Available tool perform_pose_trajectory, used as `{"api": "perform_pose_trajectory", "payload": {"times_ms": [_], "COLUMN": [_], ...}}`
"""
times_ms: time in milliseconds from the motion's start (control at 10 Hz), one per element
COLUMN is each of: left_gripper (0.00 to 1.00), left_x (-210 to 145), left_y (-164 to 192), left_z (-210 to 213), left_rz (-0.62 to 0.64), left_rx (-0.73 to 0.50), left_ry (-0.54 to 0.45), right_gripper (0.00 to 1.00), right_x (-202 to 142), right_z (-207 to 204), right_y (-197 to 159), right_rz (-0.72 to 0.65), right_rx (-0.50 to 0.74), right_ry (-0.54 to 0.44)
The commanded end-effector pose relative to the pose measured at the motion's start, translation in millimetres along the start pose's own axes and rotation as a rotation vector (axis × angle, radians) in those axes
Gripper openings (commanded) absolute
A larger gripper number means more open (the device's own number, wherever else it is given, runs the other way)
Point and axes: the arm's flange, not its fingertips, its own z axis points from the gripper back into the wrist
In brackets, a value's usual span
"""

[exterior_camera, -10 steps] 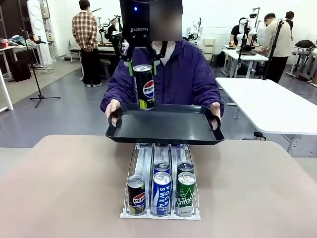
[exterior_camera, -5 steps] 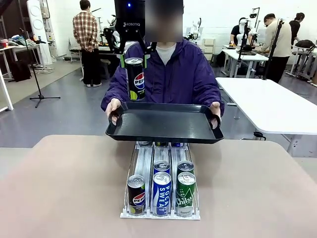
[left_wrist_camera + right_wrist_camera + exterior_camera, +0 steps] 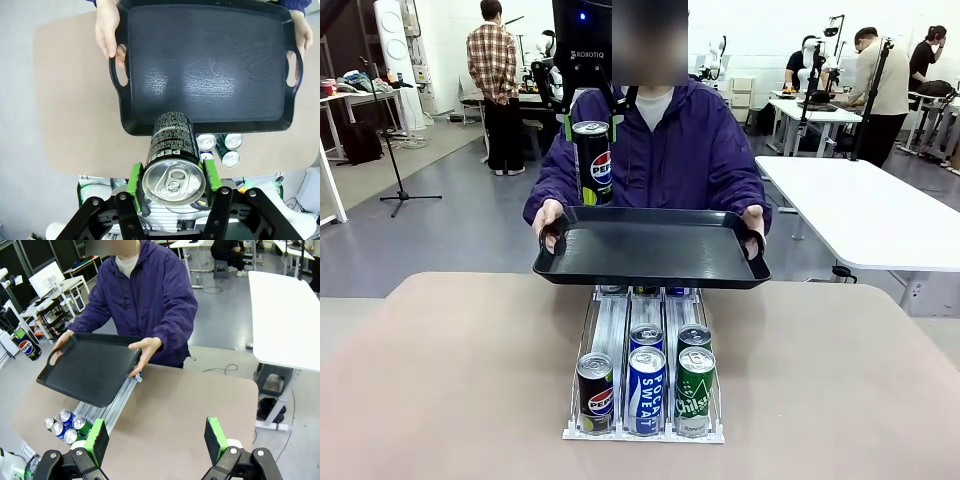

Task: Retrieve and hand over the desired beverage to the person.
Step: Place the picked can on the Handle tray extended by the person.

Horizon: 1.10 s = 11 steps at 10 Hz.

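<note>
bright even light; wrist-view edges warped

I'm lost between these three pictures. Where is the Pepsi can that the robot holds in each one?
Front view: Pepsi can upper centre-left, upright, just above the black tray.
Left wrist view: Pepsi can bottom centre, its top facing the camera, clamped in the left gripper.
Right wrist view: Pepsi can small, at the far left edge.
Shared landmark: the black tray that the person holds.
</note>
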Motion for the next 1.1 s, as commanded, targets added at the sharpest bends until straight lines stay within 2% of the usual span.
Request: {"api": "perform_pose_trajectory", "payload": {"times_ms": [0, 300, 500, 600, 1000], "left_gripper": [0.58, 0.58, 0.58, 0.58, 0.58], "left_x": [0, 35, 53, 62, 87], "left_y": [0, -7, -16, -19, -19], "left_z": [0, -17, -36, -44, -69], "left_rz": [0.0, 0.014, 0.011, 0.004, 0.021], "left_rx": [0.0, -0.021, -0.027, -0.024, 0.028], "left_ry": [0.0, -0.036, -0.114, -0.114, -0.011], "right_gripper": [1.0, 1.0, 1.0, 1.0, 1.0], "right_x": [0, 0, 0, 0, 0], "right_z": [-3, -3, -3, -3, -3], "right_y": [0, 0, 0, 0, 0], "right_rz": [-0.001, -0.001, -0.001, -0.001, -0.001], "right_rx": [0.018, 0.018, 0.018, 0.018, 0.018], "right_ry": [-0.001, -0.001, -0.001, -0.001, -0.001]}}
